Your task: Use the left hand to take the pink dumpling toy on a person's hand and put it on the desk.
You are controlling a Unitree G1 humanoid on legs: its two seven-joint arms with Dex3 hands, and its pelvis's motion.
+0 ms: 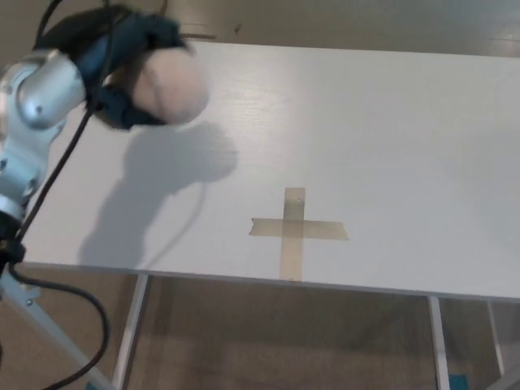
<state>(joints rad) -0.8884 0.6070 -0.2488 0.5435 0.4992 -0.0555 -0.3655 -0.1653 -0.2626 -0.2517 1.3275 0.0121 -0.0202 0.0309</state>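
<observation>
Nearest the camera, below the front edge of the worktop (406, 122), a white leg frame and a strip of tan floor, with a black cable (57, 175) looping down at the far left. On the white surface just behind that front edge, a cross of olive tape (293, 230), 2 strips laid at right angles, lying flat and well apart from everything else. Further back and to the left, a soft grey shadow (166, 187) spread over the surface, shaped like an arm and a rounded lump. Above that shadow, at the upper left, the silver left forearm (36, 97) rising into view, cable trailing along it. At its end, the left robot hand (122, 69), black, clenched around the pink dumpling toy (172, 88): dark fingers (150, 32) wrapping over the top and under the lower side, the pale pink rounded body bulging out to the right. Toy held up off the worktop, over its far left corner region, not touching the surface. Somewhat blurred there, so finer finger detail not readable. Beyond the far edge, a band of beige floor.
</observation>
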